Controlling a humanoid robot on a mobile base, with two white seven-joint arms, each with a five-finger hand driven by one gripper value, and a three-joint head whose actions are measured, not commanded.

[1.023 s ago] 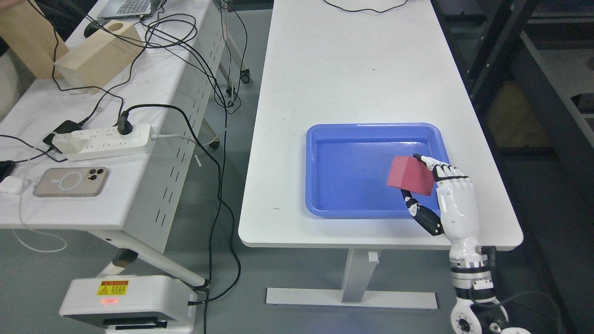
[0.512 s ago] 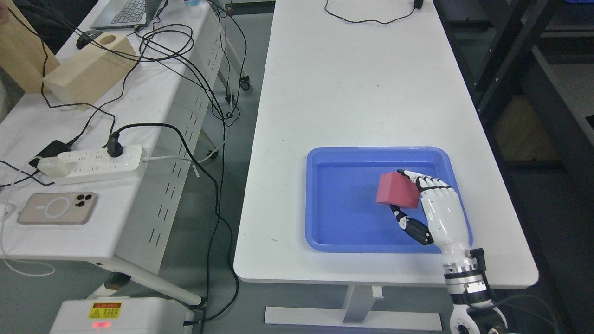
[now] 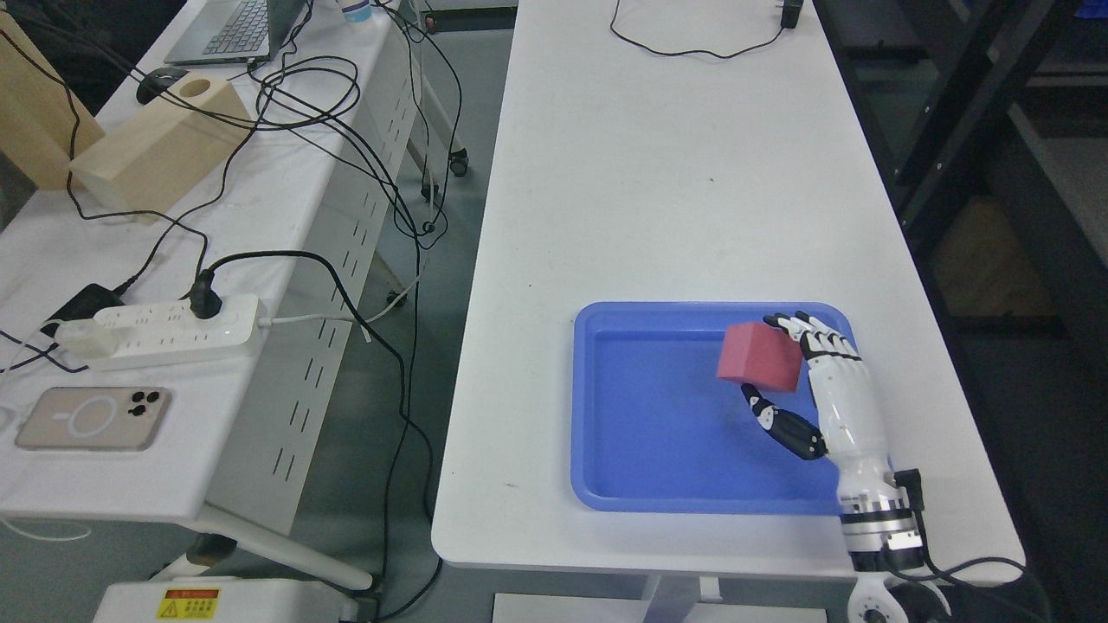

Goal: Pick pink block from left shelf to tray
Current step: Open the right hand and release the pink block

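The pink block (image 3: 760, 357) hangs over the right part of the blue tray (image 3: 640, 493), which lies near the front of the white table (image 3: 658, 173). My right hand (image 3: 759, 362) comes up from the lower right and is shut on the block, with the fingers (image 3: 818, 339) on its upper right side and the thumb (image 3: 779, 424) under it. The block looks lifted off the tray floor. The left arm does not show.
A second white table at the left carries a power strip (image 3: 164, 329), a phone (image 3: 91, 418), wooden blocks (image 3: 147, 151), a laptop and many cables. A black cable (image 3: 692, 48) lies at the far end of my table. Dark shelving (image 3: 978, 130) stands along the right.
The camera has shifted, so the whole scene sits lower in the picture. Against the tray, my right hand and the pink block have come down a little.
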